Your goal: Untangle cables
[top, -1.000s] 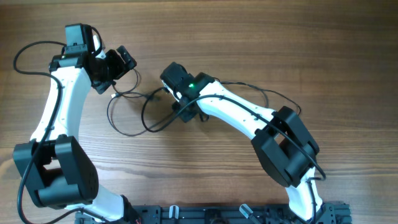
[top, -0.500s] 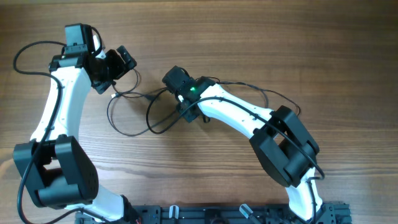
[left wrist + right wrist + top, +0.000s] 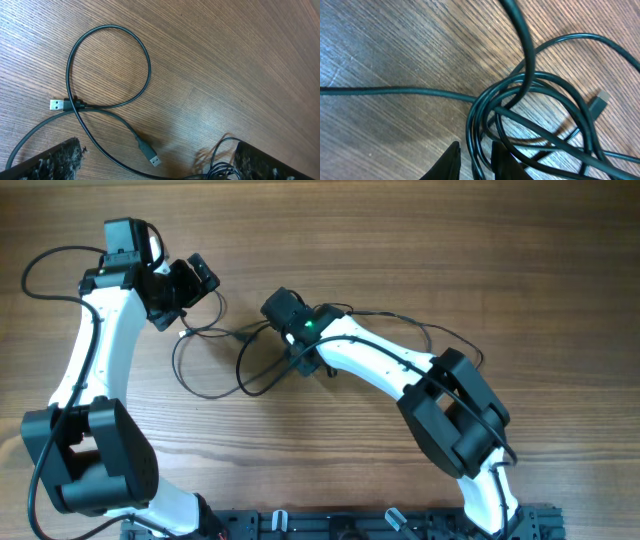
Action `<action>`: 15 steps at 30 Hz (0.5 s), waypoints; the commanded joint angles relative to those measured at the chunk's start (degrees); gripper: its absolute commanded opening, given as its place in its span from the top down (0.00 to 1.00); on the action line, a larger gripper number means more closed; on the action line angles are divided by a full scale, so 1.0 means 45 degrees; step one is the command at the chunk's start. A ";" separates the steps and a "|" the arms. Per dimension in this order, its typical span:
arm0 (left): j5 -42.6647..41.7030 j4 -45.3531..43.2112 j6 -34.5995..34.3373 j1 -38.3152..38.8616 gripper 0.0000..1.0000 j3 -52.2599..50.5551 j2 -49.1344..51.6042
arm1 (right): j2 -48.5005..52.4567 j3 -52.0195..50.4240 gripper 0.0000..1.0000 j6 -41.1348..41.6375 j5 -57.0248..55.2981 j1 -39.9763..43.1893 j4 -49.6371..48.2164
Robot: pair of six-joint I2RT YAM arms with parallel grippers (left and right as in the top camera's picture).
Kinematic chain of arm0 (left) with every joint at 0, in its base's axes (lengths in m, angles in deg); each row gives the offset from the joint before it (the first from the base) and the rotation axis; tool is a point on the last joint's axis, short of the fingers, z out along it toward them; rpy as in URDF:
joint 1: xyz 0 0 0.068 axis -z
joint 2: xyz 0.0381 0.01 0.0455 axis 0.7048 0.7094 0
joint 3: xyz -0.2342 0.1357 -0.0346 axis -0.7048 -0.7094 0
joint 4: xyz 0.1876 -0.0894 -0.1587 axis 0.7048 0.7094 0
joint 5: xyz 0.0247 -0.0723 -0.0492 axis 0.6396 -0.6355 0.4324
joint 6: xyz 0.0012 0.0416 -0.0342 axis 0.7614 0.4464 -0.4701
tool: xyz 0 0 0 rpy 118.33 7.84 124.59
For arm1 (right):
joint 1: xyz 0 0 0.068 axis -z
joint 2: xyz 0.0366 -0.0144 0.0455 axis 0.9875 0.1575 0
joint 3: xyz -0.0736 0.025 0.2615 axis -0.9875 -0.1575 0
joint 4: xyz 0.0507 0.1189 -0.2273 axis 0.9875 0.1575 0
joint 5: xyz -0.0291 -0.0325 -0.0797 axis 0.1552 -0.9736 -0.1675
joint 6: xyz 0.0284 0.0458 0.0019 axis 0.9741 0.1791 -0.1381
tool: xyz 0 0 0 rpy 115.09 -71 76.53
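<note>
Now the right pincer (image 3: 475, 161) is closing on strands of the cables (image 3: 395, 90).

Left arm reaches toward 12 o'clock, the left gripper (image 3: 188, 292) turned to 4 o'clock, jaws wide apart. Right arm stretches toward 10 o'clock; the right gripper (image 3: 475, 161) has the cables (image 3: 530, 80) loosely between narrowed fingers

Seen from overhead, the black wrist housing (image 3: 290, 315) hides the right end effector (image 3: 475, 162) and the knot of thin black flexible cables (image 3: 532, 60) beneath it. Its own camera crops both fingers (image 3: 507, 167) at the lower edge. The left end effector's (image 3: 157, 162) fingers are likewise cropped.
</note>
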 commanded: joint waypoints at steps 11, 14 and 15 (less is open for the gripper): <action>-0.0185 -0.0034 0.0209 -0.0039 0.00 -0.0078 -0.0267 | 0.0364 -0.0476 0.82 -0.0165 -0.0374 0.0034 -0.0374; -0.0185 -0.0034 0.0209 -0.0039 0.00 -0.0078 -0.0267 | 0.0364 -0.0578 0.96 -0.0170 -0.0369 0.0034 -0.0471; -0.0185 -0.0034 0.0209 -0.0039 0.00 -0.0078 -0.0267 | 0.0345 -0.0510 0.96 -0.0160 -0.0355 0.0034 -0.0432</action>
